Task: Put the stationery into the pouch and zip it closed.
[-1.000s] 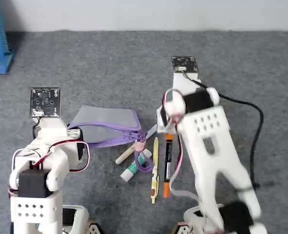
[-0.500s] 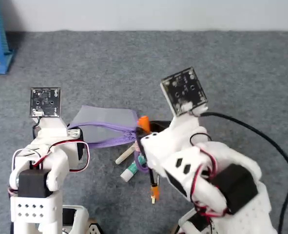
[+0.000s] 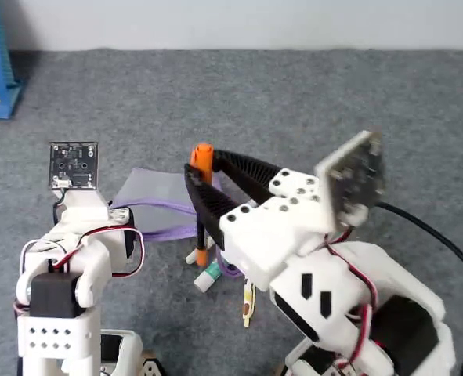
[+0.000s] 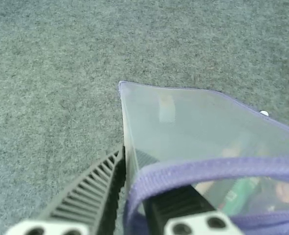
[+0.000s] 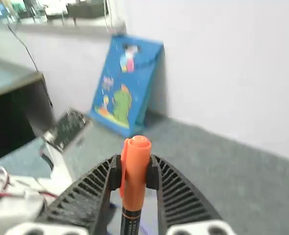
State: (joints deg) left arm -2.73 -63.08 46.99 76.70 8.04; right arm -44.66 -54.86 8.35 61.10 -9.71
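Fingers (image 5: 93, 188) of the right gripper (image 5: 135, 172) are closed tightly on an orange marker (image 5: 135, 157), which stands nearly upright between them, held up off the carpet. In the high view this marker hangs over the right end of the pouch (image 3: 159, 193). On the grey carpet (image 3: 341, 102), partly under the right arm, lie a yellow pen (image 3: 247, 301) and a white and green stick (image 3: 208, 277), both just beside the pouch's right end. The left gripper (image 4: 130, 164) pinches the purple zipper edge (image 4: 208, 169) at the pouch's left end, one finger on each side of the clear wall. Far behind, a blue folder (image 5: 127, 93) leans on the room's wall.
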